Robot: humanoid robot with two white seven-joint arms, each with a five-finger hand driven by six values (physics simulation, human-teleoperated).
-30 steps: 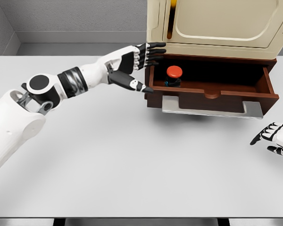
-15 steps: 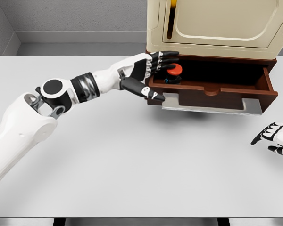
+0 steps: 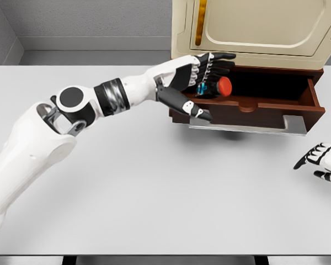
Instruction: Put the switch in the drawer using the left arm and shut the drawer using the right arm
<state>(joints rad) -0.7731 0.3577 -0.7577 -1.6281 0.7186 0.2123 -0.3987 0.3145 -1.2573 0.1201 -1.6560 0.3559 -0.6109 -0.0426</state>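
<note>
White table [image 3: 127, 182] fills most of head view. L arm [image 3: 99, 102] enters from 8 o'clock, runs diag. up toward 2 o'clock, reaching into the drawer's L end. L hand [image 3: 201, 74] sits over the drawer's L front corner: fingers [image 3: 218, 59] extended and pointing to 3 o'clock, thumb [image 3: 190, 106] stretched down across the drawer front. Hand is released, not gripping anything.

Switch [image 3: 218, 88] is inside the drawer [image 3: 254, 102], L portion, lying tipped on its side w/ red button facing 3 o'clock and blue-black base toward the fingers. Base is right at the fingertips; contact vs. just beside, can't tell.

Drawer: dark brown wood, pulled out, grey handle plate [image 3: 248, 127] along its lower front. Sits under a cream cabinet [image 3: 254, 27] at 1 o'clock.

R hand [image 3: 323, 163] at 4 o'clock, frame edge, low over the table, well apart from drawer. Fingers loosely spread, holding nothing.
</note>
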